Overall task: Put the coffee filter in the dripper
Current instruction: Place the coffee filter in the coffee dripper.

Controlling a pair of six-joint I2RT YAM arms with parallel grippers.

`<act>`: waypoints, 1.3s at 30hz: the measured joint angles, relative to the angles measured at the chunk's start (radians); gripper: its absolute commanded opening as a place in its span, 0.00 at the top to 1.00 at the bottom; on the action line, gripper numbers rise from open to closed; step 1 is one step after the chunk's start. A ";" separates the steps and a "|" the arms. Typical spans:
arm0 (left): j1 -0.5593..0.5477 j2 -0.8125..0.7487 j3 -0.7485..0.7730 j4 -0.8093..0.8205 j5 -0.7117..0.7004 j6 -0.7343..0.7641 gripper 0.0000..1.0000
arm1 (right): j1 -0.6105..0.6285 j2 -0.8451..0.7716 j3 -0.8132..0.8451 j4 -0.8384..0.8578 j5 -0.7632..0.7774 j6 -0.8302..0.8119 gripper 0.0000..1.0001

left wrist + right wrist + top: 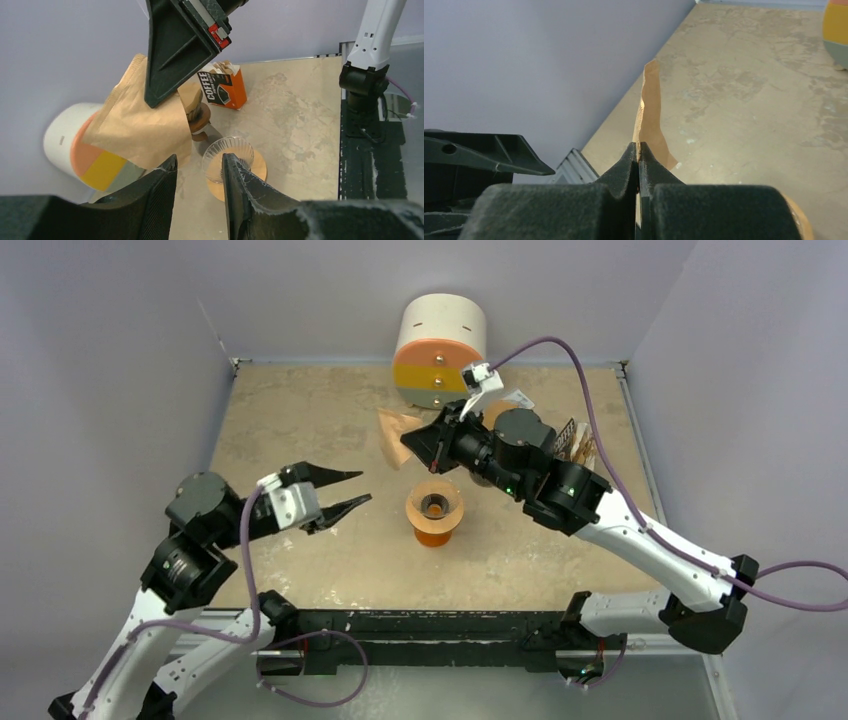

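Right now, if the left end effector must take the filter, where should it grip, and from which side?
Probably the free edge of the coffee filter facing the left arm, from that side. It hangs as a thin flat sheet, pinched by the shut right end effector, so the open left end effector should straddle that edge, not the face.

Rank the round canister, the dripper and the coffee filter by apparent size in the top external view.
1. round canister: clearly largest.
2. dripper.
3. coffee filter: looks a little smaller than the dripper, but the right claw covers part of it and holds it off the table, so the order of these two is unsure.
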 measured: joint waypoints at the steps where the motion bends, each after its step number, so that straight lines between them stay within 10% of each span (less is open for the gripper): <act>1: 0.000 0.025 0.010 0.000 0.002 -0.019 0.65 | 0.000 0.014 0.022 -0.029 0.008 -0.011 1.00; 13: 0.000 0.298 0.063 -0.012 -0.094 -0.216 0.69 | 0.009 0.164 0.194 -0.243 0.093 -0.053 1.00; 39: -0.106 0.242 -0.029 0.041 -0.466 -0.290 0.69 | 0.013 0.254 0.258 -0.265 0.153 -0.011 1.00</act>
